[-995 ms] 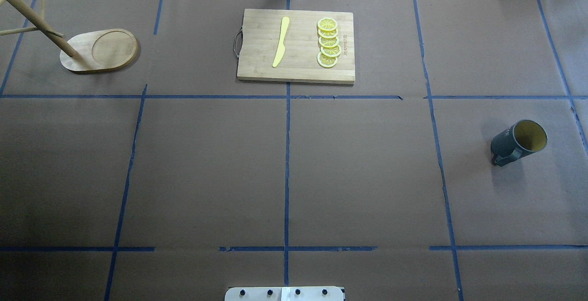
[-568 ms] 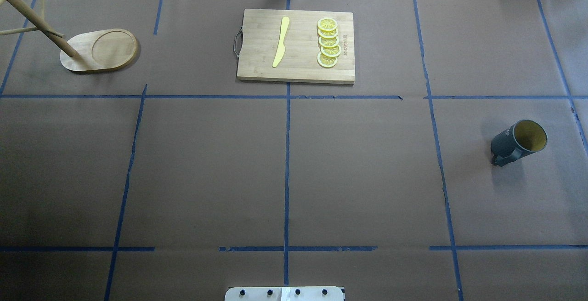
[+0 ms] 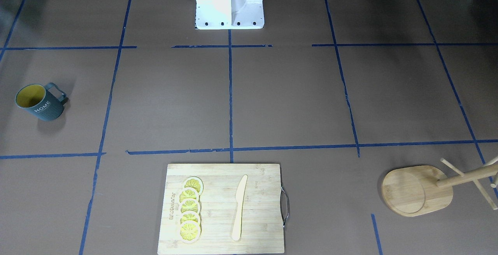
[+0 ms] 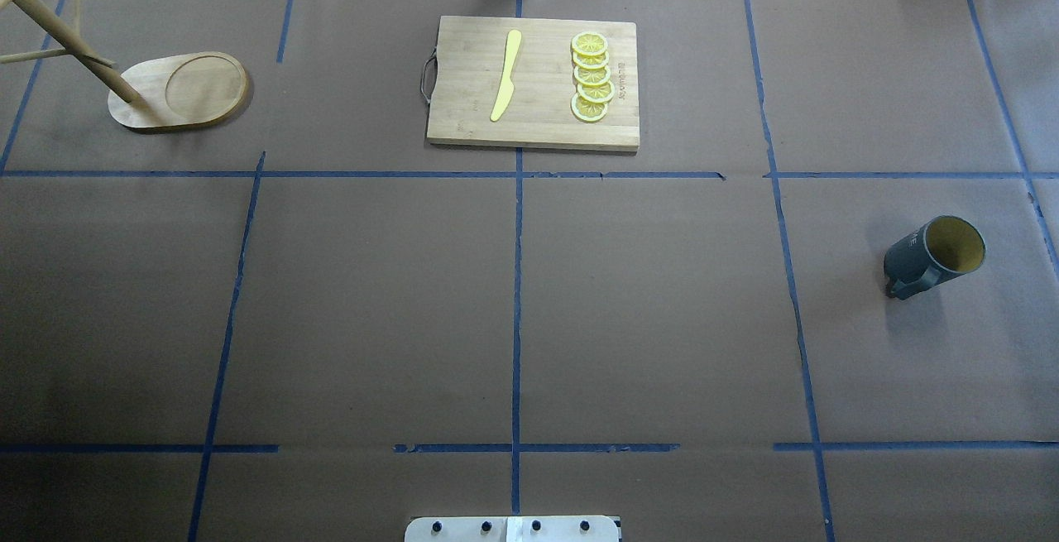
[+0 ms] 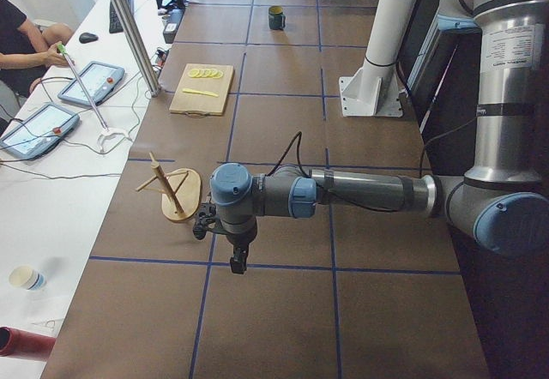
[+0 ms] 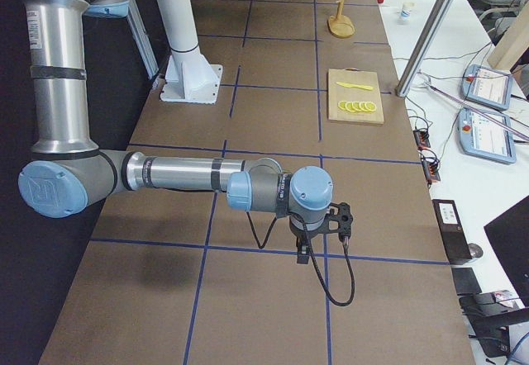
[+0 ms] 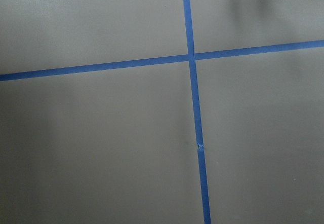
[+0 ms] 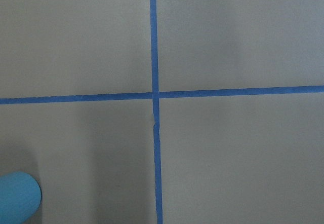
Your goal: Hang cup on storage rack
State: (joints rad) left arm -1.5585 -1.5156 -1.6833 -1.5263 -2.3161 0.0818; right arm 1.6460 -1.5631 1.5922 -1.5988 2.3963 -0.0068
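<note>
The cup (image 4: 935,255) stands well right of the cutting board (image 4: 534,83), the storage rack (image 4: 182,91) well left of it. We judge the right gripper (image 6: 302,254) probably nearer the cup; both it and the left gripper (image 5: 237,264) hold nothing, though whether either gapes, we cannot tell.

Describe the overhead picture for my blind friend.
A dark blue-grey mug with a yellow inside stands at the right of a brown table. A light bamboo mug tree stands far left; a wooden cutting board holding lemon slices and a yellow knife lies at the back.
</note>
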